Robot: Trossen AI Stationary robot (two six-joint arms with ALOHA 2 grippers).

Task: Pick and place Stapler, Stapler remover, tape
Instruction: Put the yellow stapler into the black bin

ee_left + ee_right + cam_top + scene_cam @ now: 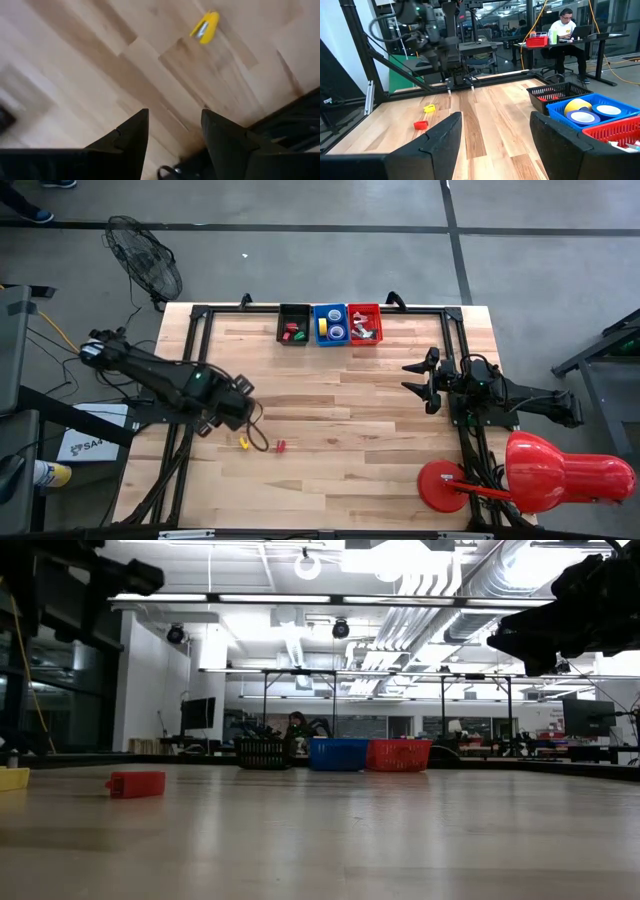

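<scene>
A: Where are the loose pieces lying?

B: A yellow stapler (244,443) and a red stapler remover (281,446) are seen on the surface (340,480), just ahead of the left gripper (252,416), whose fingers are spread and empty, presumably for a pickup.

A: And the right gripper (418,380)?

B: It is parked open near the right edge; the bins (330,325) are lined along the far edge.

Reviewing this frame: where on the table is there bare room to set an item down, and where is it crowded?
Bare wood: the wide middle between the left gripper and right gripper, both open, and the near stretch between the red item and the red lamp base. Crowded: the far edge's black bin, blue bin and red bin, and around the yellow item.
</scene>
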